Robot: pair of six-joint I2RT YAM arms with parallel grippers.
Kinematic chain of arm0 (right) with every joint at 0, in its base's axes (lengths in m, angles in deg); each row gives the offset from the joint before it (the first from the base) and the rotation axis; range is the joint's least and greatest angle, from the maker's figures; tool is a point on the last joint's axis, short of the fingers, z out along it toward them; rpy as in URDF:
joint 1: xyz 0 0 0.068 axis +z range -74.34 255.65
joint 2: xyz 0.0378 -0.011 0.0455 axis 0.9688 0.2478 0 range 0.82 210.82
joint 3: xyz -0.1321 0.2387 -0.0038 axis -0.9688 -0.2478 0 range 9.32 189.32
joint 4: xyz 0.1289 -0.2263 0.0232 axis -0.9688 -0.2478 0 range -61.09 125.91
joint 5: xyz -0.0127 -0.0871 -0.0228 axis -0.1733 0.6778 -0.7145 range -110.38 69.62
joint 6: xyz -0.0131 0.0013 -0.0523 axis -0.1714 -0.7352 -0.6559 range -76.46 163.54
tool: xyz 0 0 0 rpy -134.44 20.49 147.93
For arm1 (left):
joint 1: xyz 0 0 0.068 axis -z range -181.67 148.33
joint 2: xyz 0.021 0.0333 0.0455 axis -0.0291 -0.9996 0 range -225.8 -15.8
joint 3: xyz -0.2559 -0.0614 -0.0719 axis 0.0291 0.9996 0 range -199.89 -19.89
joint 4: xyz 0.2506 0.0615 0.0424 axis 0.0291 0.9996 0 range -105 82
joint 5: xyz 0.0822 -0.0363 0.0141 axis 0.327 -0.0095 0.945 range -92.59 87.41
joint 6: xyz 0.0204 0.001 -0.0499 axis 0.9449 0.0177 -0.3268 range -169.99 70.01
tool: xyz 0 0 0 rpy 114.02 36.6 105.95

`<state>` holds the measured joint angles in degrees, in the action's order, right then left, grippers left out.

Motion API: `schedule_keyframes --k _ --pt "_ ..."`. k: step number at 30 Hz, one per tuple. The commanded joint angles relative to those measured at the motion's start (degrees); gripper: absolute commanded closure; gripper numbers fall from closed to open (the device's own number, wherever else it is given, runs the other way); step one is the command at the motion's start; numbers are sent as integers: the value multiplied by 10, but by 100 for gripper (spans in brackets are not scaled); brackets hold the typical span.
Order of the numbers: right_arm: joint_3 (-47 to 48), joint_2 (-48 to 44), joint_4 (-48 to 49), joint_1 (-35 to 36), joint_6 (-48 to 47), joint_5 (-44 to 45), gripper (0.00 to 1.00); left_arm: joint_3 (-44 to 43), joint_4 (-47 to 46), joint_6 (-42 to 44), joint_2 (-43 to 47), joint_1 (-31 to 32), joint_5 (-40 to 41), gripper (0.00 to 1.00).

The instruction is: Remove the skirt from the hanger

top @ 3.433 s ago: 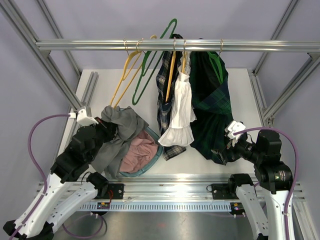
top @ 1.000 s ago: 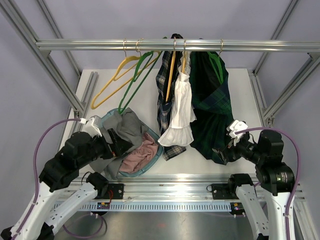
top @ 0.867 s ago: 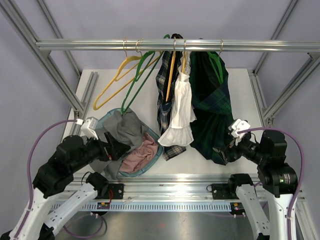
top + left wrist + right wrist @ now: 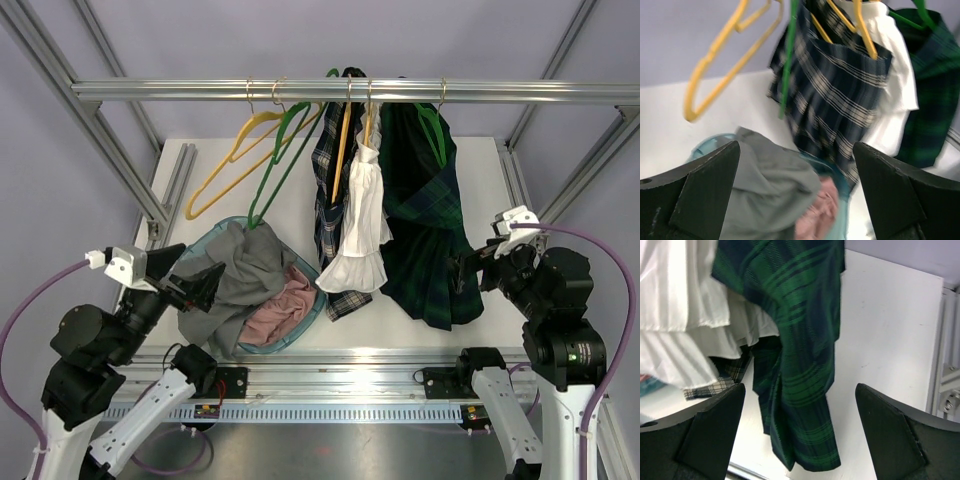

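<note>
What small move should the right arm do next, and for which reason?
Probably draw the right gripper back, open, away from the green plaid skirt. Its fingers stand open and empty just before that skirt, which hangs from a green hanger; the left gripper is open, far from it.

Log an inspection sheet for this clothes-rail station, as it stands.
Surface: white table, carrying one basket.
Job's things: navy plaid skirt, white skirt and green tartan skirt all hang on hangers from the rail; yellow hanger and green hanger hang bare.
Basket: teal, holding the job's grey skirt, now off its hanger, and a pink garment.
Hands: left hand open, at the basket's left side; right hand open, beside the tartan skirt.
Cables: purple cable loops off each arm, away from the clothes.
Surroundings: aluminium frame; nothing else seen.
</note>
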<state>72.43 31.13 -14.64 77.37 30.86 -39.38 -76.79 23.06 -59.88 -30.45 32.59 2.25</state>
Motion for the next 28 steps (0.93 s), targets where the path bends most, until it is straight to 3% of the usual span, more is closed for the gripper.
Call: schedule_keyframes --k 1,9,28 --pt "16 9 58 -3 56 90 1 28 -117 68 -9 -2 71 1" --pt "-2 11 91 -4 98 164 1 76 -155 90 30 -2 69 1" --pt "-14 19 115 -4 100 210 0 85 -121 73 63 -2 67 1"
